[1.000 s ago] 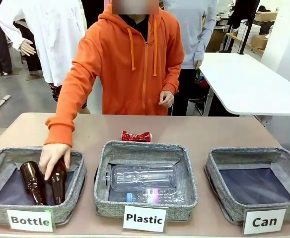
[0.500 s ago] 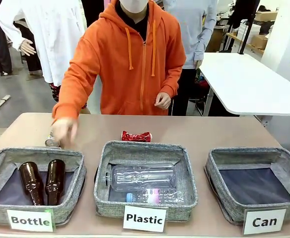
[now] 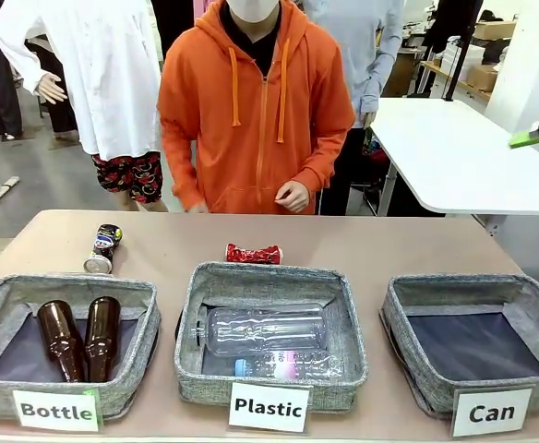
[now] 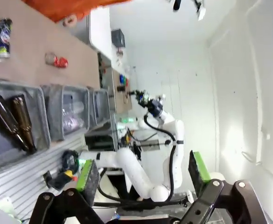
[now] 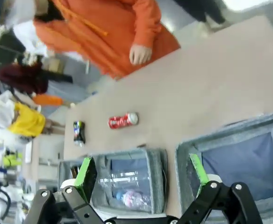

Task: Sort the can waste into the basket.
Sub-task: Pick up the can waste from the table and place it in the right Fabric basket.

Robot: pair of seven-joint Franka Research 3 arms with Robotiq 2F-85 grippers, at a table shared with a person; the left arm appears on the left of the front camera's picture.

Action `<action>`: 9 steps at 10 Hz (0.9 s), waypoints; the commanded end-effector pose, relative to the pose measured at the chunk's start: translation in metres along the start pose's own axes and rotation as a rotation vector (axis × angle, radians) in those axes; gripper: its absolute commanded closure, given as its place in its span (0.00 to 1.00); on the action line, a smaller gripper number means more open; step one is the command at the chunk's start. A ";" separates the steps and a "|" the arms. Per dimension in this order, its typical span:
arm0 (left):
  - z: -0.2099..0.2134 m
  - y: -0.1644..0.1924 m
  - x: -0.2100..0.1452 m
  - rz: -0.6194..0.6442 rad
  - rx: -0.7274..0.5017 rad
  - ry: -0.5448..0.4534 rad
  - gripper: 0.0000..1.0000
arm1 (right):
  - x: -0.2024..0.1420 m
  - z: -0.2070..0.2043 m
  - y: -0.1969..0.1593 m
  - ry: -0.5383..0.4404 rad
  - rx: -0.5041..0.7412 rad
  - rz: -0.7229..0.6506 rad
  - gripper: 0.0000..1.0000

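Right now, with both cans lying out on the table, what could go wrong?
The black can lies on its side, so it may roll when nudged, and it sits farthest from the Can basket. The crushed red can lies close to the far rim of the Plastic basket; a grab there might snag that rim.
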State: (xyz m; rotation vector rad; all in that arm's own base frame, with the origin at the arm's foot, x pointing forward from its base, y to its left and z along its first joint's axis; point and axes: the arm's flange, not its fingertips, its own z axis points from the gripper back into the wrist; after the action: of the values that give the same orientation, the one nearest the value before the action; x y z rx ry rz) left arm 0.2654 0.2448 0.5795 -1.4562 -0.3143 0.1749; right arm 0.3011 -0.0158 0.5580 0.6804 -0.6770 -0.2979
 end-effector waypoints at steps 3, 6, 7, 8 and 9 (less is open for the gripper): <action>-0.148 0.069 -0.051 0.105 0.028 0.213 0.00 | 0.012 -0.075 0.032 0.373 -0.055 0.288 0.00; -0.204 0.116 -0.065 0.097 0.029 0.182 0.00 | 0.060 -0.172 0.070 0.653 -0.068 0.532 0.00; -0.219 0.131 -0.068 0.104 0.064 0.183 0.00 | 0.068 -0.208 0.085 0.713 -0.090 0.605 0.00; -0.234 0.154 -0.065 0.108 0.202 0.114 0.00 | 0.069 -0.251 0.103 0.740 -0.136 0.663 0.00; -0.192 0.111 -0.032 0.124 0.058 0.207 0.00 | 0.064 -0.290 0.121 0.735 -0.162 0.725 0.00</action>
State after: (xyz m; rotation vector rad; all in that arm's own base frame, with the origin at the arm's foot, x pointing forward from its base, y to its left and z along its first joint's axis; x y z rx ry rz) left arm 0.3198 0.0599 0.4336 -1.3599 -0.0642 0.1627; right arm 0.5230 0.1630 0.4924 0.3674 -0.1389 0.5095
